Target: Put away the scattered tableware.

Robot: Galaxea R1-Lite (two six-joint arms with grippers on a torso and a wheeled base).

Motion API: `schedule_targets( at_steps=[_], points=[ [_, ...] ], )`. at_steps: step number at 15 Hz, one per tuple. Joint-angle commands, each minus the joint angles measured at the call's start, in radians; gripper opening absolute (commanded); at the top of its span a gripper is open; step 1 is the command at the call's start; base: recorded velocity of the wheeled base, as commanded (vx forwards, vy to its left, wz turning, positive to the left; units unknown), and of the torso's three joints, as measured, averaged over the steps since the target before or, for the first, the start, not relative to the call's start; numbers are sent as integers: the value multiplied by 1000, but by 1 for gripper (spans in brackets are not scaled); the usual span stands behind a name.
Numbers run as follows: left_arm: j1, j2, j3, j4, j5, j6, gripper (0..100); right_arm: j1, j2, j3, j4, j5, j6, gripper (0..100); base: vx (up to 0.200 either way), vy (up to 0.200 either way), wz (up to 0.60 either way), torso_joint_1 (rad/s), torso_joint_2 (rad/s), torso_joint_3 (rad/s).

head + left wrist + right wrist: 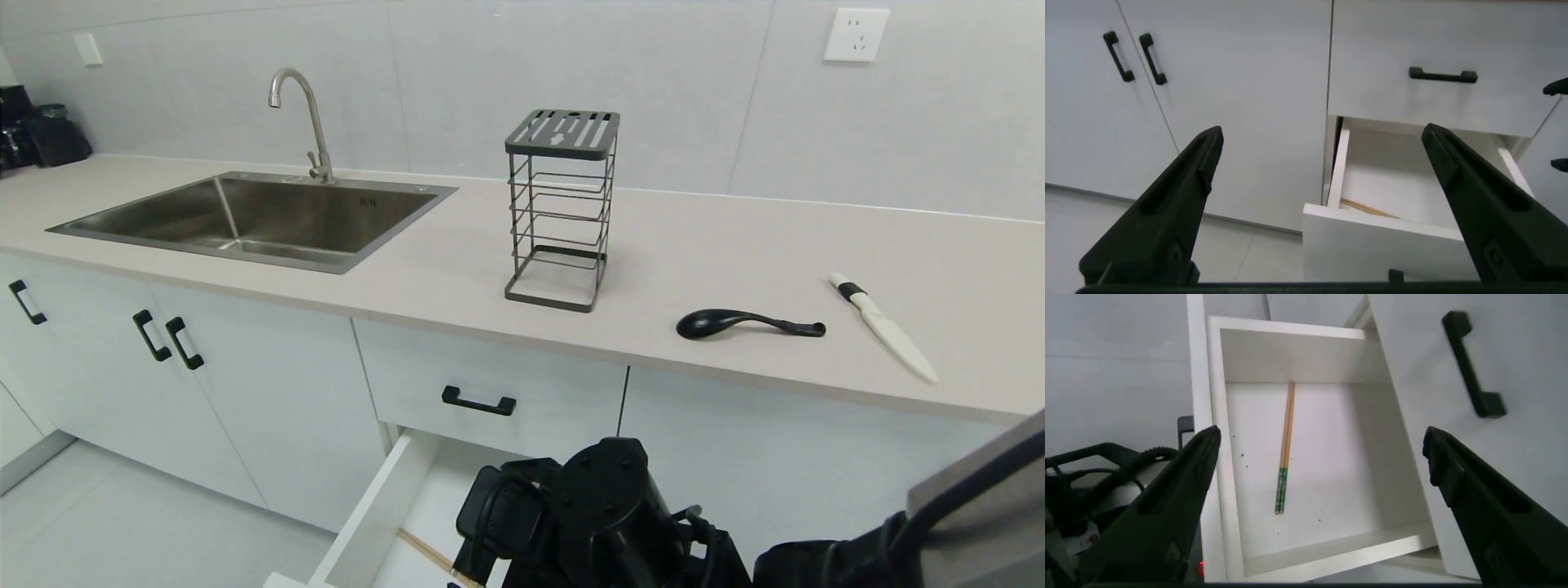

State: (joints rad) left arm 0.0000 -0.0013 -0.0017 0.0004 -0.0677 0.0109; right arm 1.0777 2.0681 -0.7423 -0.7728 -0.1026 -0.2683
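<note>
Black spoon [747, 323] lies on the table [735, 237], handle toward the white knife [884, 327] just beside it. Both sit well apart from the wire rack [562, 210], which stands upright near the sink [253, 216]. There's a small mark on the sink's inner wall, too small to read. Down below, the drawer [1290, 339] is pulled open with a pair of chopsticks [1284, 449] flat on its floor. The right gripper [1323, 439] hangs over that drawer, jaws wide and holding nothing. The left gripper [1321, 137] faces the drawer's front corner, spread wide too.
</note>
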Motion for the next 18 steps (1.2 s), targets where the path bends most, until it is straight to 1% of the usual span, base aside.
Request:
schedule_targets(
  at_steps=[1, 4, 10, 16, 17, 18],
  points=[
    [0, 1, 0, 1, 0, 0, 100, 1, 1, 0, 0, 0, 0, 100, 0, 0, 0, 354, -486, -242],
    [0, 1, 0, 1, 0, 0, 100, -1, 1, 0, 1, 0, 0, 100, 0, 0, 0, 325, -478, -255],
    [0, 1, 0, 1, 0, 0, 100, -1, 4, -6, 18, 1, 3, 100, 0, 0, 0, 256, -502, -246],
    [0, 1, 0, 1, 0, 0, 100, -1, 4, -11, 90, 0, 9, 100, 0, 0, 0, 277, -548, -272],
    [0, 1, 0, 1, 0, 0, 100, -1, 3, -12, 115, 1, 9, 100, 0, 0, 0, 290, -583, -266],
    [0, 1, 0, 3, 0, 0, 100, -2, -2, -37, 175, 1, 9, 100, 0, 0, 0, 305, -593, -286]
  ],
)
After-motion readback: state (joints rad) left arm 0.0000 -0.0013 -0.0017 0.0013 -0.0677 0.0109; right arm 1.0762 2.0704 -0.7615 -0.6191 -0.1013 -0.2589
